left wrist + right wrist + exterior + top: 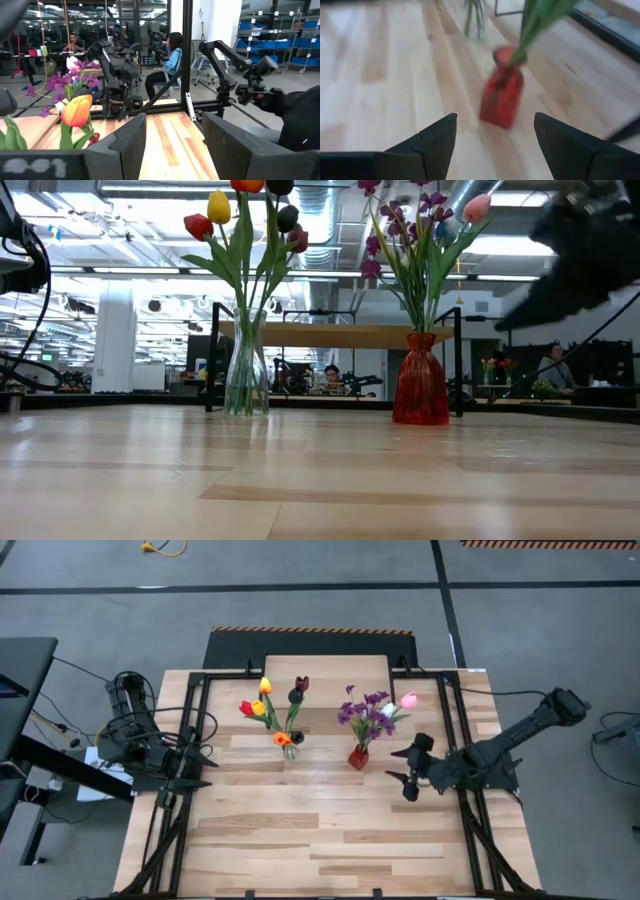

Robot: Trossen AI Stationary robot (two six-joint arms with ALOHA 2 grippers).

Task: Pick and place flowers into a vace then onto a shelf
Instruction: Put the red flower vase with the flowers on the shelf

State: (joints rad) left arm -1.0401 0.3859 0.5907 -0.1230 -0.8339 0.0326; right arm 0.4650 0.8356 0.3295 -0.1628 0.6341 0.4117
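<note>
A clear glass vase (pixel 289 748) (pixel 246 375) stands on the table's middle, holding yellow, red, orange and dark maroon tulips (pixel 268 705). To its right a red vase (pixel 358 756) (pixel 501 102) holds a purple sprig with a pink and a white tulip (pixel 380 708). The shelf (pixel 328 670) (pixel 340 335), a light wood plank on black legs, stands behind both at the far edge. My right gripper (pixel 398 766) (pixel 495 145) is open, just right of the red vase and pointing at it, touching nothing. My left gripper (pixel 205 768) (pixel 172 150) waits open at the left, held level.
Black frame rails (pixel 190 740) run along both sides of the table. The near half of the wooden tabletop (pixel 320 840) has nothing standing on it. People sit in the room beyond the table (pixel 172 55).
</note>
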